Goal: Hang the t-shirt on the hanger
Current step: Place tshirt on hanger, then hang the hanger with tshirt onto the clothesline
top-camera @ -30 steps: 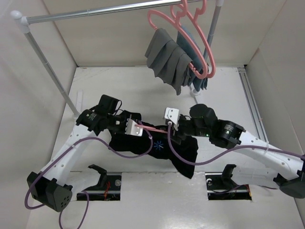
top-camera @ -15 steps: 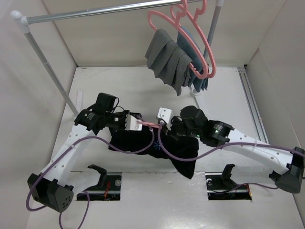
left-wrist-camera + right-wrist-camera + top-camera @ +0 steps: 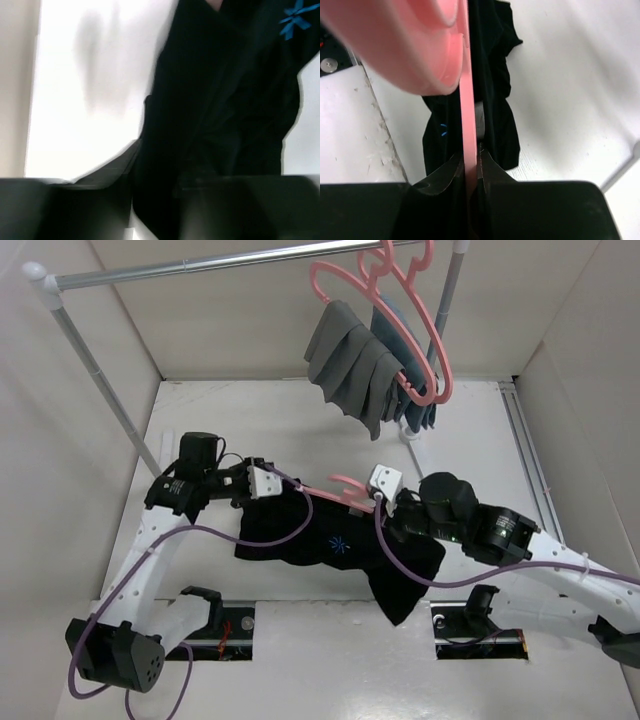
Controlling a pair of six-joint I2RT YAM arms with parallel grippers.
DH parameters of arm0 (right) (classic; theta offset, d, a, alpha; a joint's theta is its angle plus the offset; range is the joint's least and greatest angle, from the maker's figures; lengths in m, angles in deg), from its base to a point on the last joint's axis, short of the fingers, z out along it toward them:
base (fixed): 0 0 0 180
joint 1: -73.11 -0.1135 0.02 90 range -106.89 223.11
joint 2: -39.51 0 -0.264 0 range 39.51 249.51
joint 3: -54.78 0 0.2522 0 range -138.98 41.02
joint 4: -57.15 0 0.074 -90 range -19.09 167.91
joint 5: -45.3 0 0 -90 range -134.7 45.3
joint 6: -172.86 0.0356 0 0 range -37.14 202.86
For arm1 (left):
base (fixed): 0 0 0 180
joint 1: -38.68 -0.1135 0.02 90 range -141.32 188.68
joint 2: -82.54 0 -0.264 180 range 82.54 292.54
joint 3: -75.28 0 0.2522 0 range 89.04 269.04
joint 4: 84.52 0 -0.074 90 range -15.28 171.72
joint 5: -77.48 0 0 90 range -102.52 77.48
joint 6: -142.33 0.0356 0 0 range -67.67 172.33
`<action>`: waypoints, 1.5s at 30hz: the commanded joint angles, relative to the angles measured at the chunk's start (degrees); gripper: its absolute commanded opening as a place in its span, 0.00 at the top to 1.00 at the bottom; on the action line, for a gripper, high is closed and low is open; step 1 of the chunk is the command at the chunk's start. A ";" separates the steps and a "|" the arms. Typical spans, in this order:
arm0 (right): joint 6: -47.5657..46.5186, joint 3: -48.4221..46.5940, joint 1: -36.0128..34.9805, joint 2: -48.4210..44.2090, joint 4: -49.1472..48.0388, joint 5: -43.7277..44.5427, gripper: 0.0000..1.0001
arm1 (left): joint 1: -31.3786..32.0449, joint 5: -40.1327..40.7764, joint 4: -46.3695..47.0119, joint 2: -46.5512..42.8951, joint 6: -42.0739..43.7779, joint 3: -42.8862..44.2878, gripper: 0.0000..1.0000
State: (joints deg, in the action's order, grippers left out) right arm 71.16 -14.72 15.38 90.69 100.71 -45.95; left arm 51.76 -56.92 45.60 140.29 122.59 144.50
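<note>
Hanger (image 3: 469,100) tight between fingers of right gripper (image 3: 471,160), t-shirt (image 3: 496,115) beneath.

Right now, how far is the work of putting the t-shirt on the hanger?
Done: the right fingers are shut on the hanger. In hand: it sits at the upper edge of the t-shirt; the left fingers are at the cloth, grip unclear. Left: the shirt is not yet fully on the hanger.

My left arm (image 3: 150,560) and right arm (image 3: 570,575) both have white links between bulky black joint housings. A purple cable (image 3: 200,533) loops loose along each. Just behind the left tool (image 3: 280,486) and the right tool (image 3: 471,165) sits a small white camera block (image 3: 264,478). The fingers (image 3: 440,180) are black.
</note>
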 commanded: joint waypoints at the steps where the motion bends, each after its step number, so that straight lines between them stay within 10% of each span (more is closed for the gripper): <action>1: 2.30 -7.96 0.52 1.11 3.15 4.68 1.00 | -3.06 1.28 1.75 -0.71 -5.12 1.92 0.65; 4: 2.82 -14.98 0.52 5.41 5.26 5.91 1.00 | -3.06 -2.70 3.76 -3.61 -10.54 4.30 0.33; 5: 3.35 -17.35 0.52 6.73 6.22 7.39 1.00 | -3.06 -3.58 7.60 -5.70 -13.89 4.83 0.01; 12: 4.67 -46.35 0.52 22.55 20.02 14.87 1.00 | -3.06 11.13 39.57 -17.65 -49.13 2.81 0.00; 17: 3.89 -63.57 4.02 32.38 23.28 16.28 1.00 | -3.06 19.69 44.20 -22.07 -59.25 3.07 0.00; 27: 0.81 -85.92 9.57 44.61 10.92 15.05 1.00 | -3.06 21.11 40.79 -28.75 -60.33 0.71 0.00; 45: 1.33 -83.32 12.55 53.60 -15.02 26.22 1.00 | -3.06 25.68 34.71 -35.08 -60.33 -3.69 0.00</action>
State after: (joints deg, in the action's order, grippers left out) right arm 72.14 -97.71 26.85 148.30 99.42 -24.07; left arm 48.68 -32.61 79.35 106.63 63.36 141.33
